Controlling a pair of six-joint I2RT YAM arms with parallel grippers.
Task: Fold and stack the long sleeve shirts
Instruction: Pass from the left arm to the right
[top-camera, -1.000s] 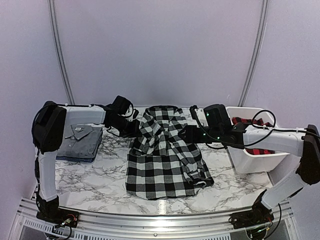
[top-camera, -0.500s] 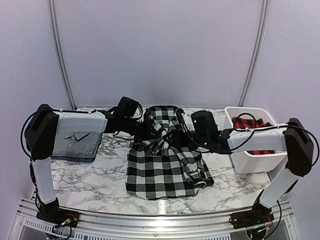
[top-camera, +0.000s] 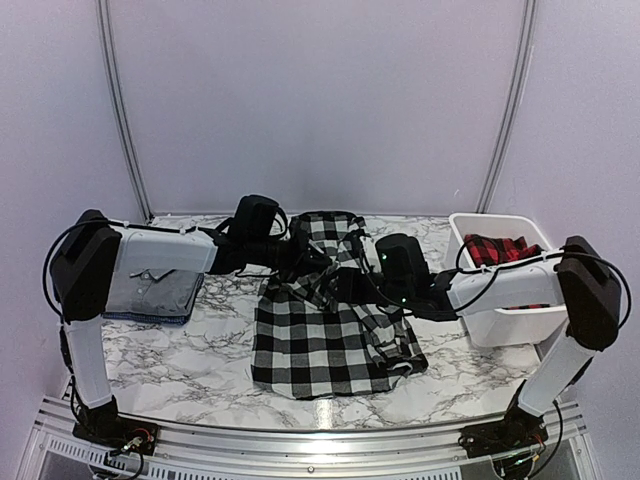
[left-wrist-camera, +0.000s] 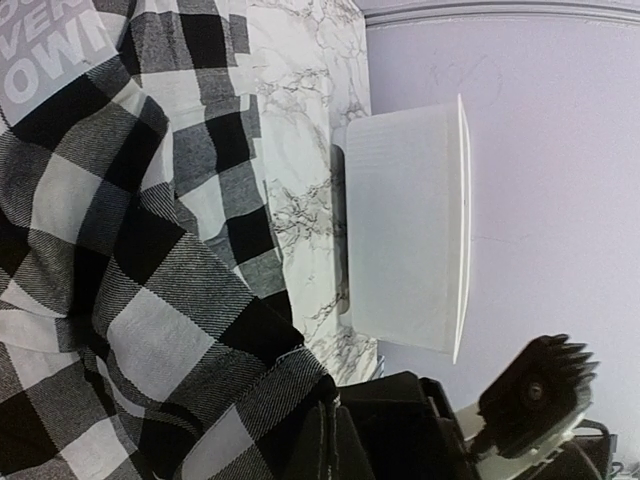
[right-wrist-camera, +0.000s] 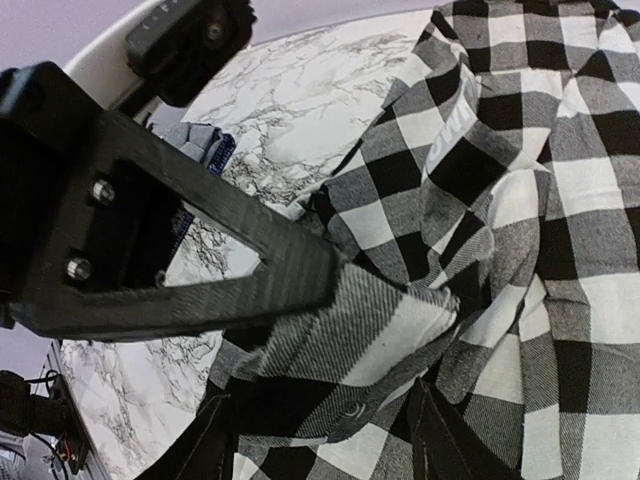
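Grey shirt (top-camera: 155, 288) folded far left, black-and-white checked shirt (top-camera: 320, 345) sprawled in the middle.
Left gripper (top-camera: 303, 260) pinched tight on its upper part, right gripper (top-camera: 346, 282) half open at a bunch just beside; red-and-black shirt (top-camera: 495, 248) lies in the white bin (top-camera: 510, 325), right.

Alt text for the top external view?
The left gripper, with the half-open right gripper beside it, pinches the upper half of a black-and-white checked shirt on a marble table. A folded grey shirt lies left; a white bin holding a red-and-black shirt stands right.

Left hand (top-camera: 296, 259) half-buried in checked shirt (top-camera: 320, 345)
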